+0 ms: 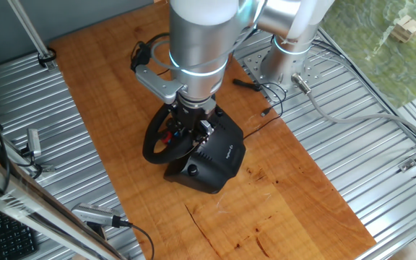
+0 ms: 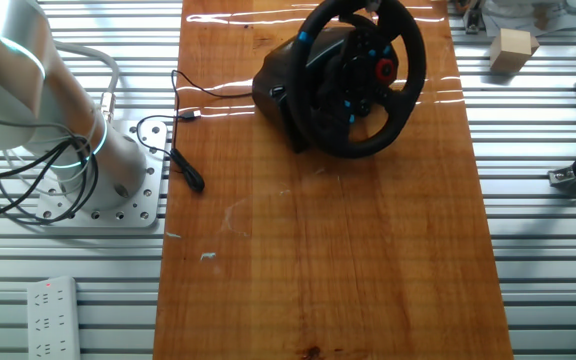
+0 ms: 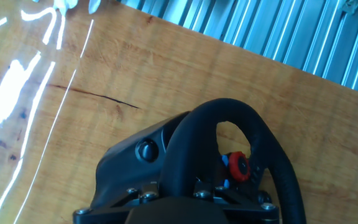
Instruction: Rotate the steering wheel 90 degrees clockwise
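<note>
While I stand by the table (image 1: pixel 302 195): a wooden top lies between ribbed metal panels, and the arm reaches down over the wheel.
Surroundings: a loose black cable (image 2: pixel 183 165) runs across the wood near the arm's mounting plate (image 2: pixel 118 205); a small wooden block (image 2: pixel 513 50) sits on the metal beyond the wood's far corner; a white power strip (image 2: pixel 53 315) lies on the metal at the opposite end.
In the way: the arm's own wrist covers the wheel's upper rim in one fixed view; nothing else crowds the wheel.
Wheel: the steering wheel (image 2: pixel 363 75) stands tilted on its boxy black base (image 1: pixel 211 162), near one end of the wood, its red button (image 3: pixel 238 166) and blue buttons showing on the hub.
Claw: the claw (image 1: pixel 190 123) sits right at the top of the rim, directly above the hub.
Claw state: its fingers are hidden, so I cannot tell whether it grips the rim or stands apart.
</note>
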